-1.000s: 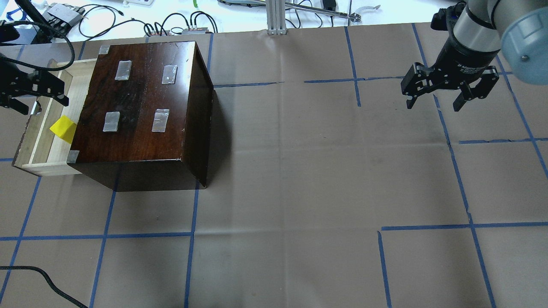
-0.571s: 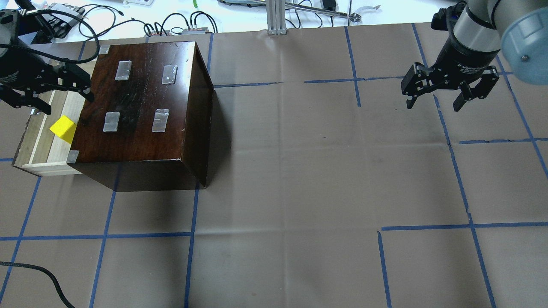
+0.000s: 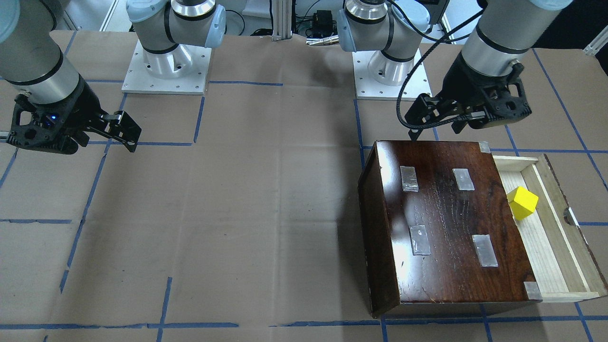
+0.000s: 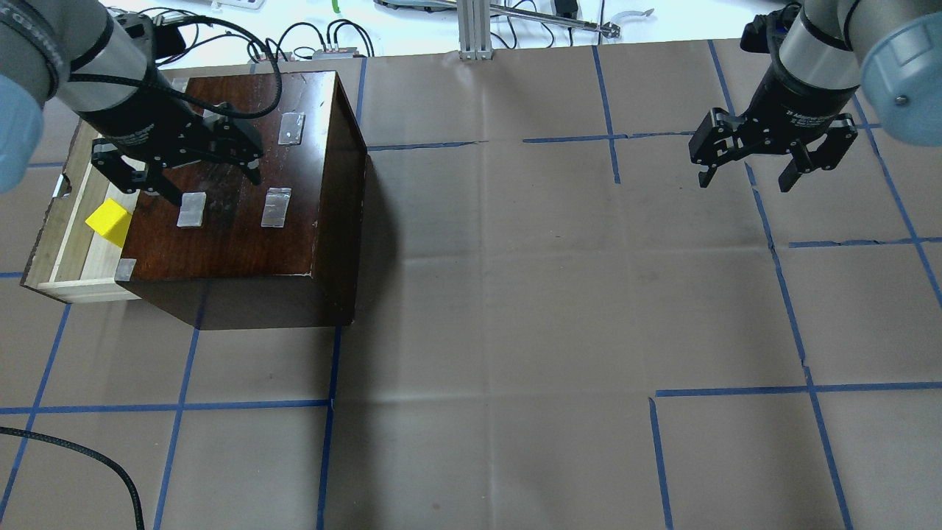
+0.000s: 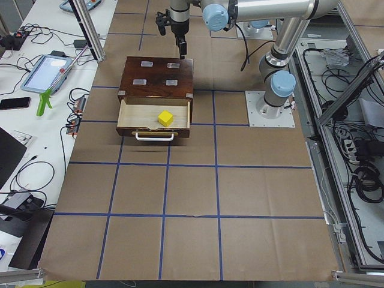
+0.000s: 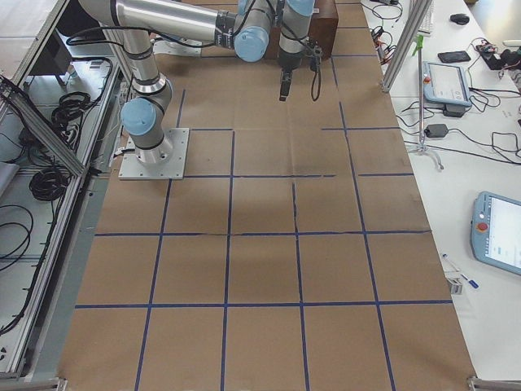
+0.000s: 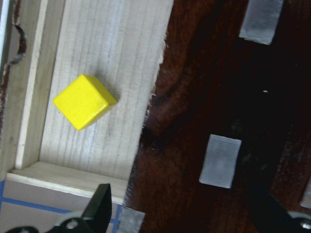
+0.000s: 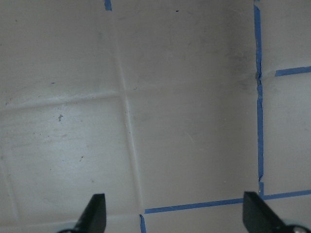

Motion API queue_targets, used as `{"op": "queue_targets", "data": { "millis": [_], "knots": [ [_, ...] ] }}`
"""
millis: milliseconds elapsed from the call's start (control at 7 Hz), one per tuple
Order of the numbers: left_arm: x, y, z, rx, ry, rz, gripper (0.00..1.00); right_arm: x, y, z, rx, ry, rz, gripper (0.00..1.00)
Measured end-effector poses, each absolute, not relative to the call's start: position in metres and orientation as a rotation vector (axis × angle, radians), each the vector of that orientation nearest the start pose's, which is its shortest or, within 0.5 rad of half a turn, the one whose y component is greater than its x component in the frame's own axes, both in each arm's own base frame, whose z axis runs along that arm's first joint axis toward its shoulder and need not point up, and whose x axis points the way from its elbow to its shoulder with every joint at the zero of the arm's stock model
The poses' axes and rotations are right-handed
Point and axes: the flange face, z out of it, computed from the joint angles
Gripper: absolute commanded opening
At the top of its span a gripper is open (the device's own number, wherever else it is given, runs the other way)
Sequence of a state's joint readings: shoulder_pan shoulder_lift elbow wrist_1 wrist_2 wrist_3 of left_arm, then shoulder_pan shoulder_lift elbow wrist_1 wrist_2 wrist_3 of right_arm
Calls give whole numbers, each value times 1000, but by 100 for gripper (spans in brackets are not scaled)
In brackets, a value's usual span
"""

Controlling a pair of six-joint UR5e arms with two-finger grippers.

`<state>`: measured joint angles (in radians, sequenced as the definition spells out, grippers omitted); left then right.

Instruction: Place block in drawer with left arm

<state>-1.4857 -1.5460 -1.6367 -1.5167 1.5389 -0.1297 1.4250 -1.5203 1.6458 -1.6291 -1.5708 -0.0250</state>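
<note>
The yellow block lies in the pulled-out pale wood drawer of the dark brown box. It also shows in the front view and the left wrist view, resting on the drawer floor near the box's edge. My left gripper is open and empty, hovering over the box's taped top, to the right of the block. My right gripper is open and empty over the bare paper at the far right.
Cables and small devices lie along the far table edge beside an aluminium post. A black cable curls at the front left. Blue tape lines grid the brown paper.
My left gripper has moved right, from beside the drawer's far end to over the box top. The block has stayed in the drawer. The right arm has not moved.
</note>
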Motion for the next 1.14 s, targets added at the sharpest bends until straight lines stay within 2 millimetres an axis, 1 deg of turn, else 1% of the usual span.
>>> {"op": "queue_targets", "data": {
  "millis": [143, 286, 429, 714, 857, 1143],
  "knots": [
    [-114, -487, 469, -275, 3146, -9, 98, 59, -517, 432, 188, 3128, 105, 100],
    [-124, -484, 466, -183, 3141, -1, 98, 59, -517, 432, 188, 3128, 105, 100],
    [-130, -481, 464, -74, 3141, 5, 98, 59, -517, 432, 187, 3128, 105, 100],
    [-133, -479, 463, 102, 3142, 14, 98, 59, -517, 432, 187, 3129, 104, 100],
    [-134, -479, 461, 152, 3141, 22, 98, 59, -517, 432, 188, 3129, 104, 100],
    [-134, -479, 461, 190, 3139, 25, 98, 59, -517, 432, 188, 3128, 104, 100]
  ]
}}
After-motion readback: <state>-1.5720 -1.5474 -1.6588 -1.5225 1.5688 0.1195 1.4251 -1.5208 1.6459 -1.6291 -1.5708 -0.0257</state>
